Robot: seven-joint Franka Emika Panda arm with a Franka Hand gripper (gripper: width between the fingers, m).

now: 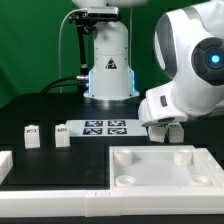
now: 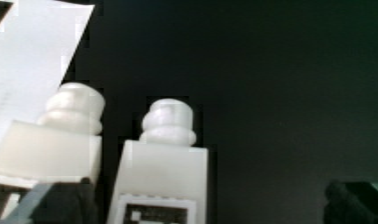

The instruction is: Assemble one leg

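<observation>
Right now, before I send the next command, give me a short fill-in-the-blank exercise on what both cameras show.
1. On the exterior view's left of the marker board stand ____ legs, apart from each other.
2. The pincer hangs over two more legs, and in the wrist view its jaws stand ____, gripping nothing.
3. The curtain behind the arm is ____ in colour.

Missing words: two; open; green.
</observation>
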